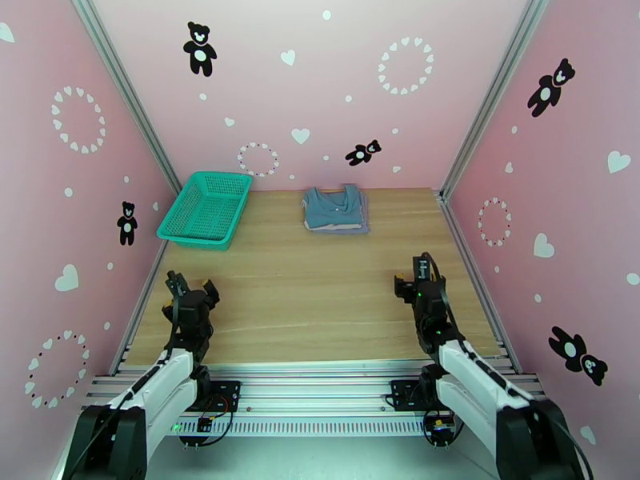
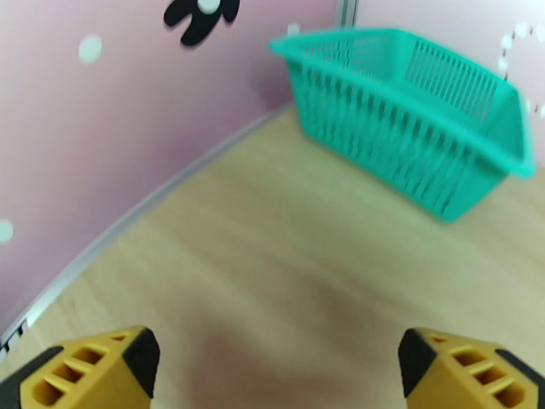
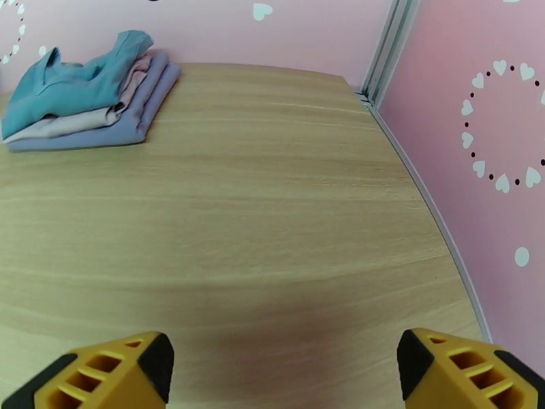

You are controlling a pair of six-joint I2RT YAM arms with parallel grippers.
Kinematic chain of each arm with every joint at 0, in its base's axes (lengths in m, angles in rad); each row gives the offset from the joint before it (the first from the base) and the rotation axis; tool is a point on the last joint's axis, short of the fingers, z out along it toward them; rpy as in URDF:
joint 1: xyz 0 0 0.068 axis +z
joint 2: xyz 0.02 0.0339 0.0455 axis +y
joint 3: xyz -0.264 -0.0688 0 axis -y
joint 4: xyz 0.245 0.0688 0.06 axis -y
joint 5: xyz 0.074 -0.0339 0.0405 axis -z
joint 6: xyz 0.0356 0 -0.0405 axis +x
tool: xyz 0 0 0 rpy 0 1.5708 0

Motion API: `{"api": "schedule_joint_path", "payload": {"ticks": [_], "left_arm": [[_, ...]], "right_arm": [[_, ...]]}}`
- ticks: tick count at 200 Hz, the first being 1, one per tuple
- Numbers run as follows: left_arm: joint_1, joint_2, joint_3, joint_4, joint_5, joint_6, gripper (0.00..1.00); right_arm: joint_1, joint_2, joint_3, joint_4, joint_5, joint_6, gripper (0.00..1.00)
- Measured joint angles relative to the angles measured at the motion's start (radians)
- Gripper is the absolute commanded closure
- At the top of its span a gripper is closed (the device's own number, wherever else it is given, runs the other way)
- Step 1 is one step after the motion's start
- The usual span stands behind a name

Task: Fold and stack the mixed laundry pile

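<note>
Centrally, laundry pile (image 1: 336, 210) at far edge, basket (image 1: 204, 210) far-left, open table (image 1: 320, 298) nearer.

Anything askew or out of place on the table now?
Nothing stands out. The laundry stack lies folded, teal top uppermost, edges slightly uneven. The green basket stands upright, apart from it. The left gripper and right gripper are open, empty.

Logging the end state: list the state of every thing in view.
Teal top: folded, on top.
Mauve garment: folded, in the middle.
Lavender garment: folded, at the bottom.
Basket: upright, empty.
Left hand: open, empty.
Right hand: open, empty.
</note>
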Motion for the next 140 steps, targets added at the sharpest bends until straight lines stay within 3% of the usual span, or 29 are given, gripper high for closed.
{"api": "schedule_joint_path", "payload": {"ticks": [52,78,140], "left_arm": [[0.006,0.398,0.222,0.222,0.239,0.124,0.01],[0.006,0.568,0.249,0.351,0.32,0.178,0.01],[0.006,0.583,0.246,0.401,0.371,0.208,0.01]], "right_arm": [[-0.041,0.452,0.142,0.252,-0.162,-0.034,0.01],[-0.068,0.477,0.222,0.223,-0.267,-0.037,0.01],[-0.102,0.477,0.244,0.219,-0.344,-0.031,0.01]]}}
